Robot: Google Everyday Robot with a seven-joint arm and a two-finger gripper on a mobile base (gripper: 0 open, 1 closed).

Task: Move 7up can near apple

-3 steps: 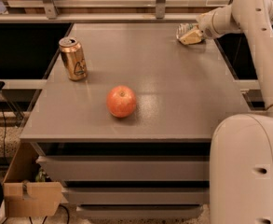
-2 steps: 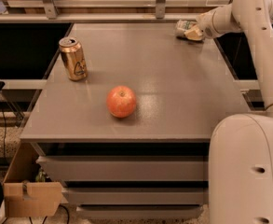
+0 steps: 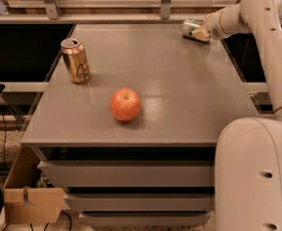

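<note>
Near the far edge the arm [image 3: 263,23] has stayed in place since a second ago. On the grey table [image 3: 179,90] the apple [image 3: 125,104] sits near the front, with the gold can [image 3: 75,60] upright behind it to picture-left. The 7up can [image 3: 193,29] is at the far right corner, tipped sideways, its long axis roughly across the picture and its free end pointing picture-left. The gripper [image 3: 205,32] looks clamped on its other end. The apple lies well apart, diagonally forward and picture-left.
</note>
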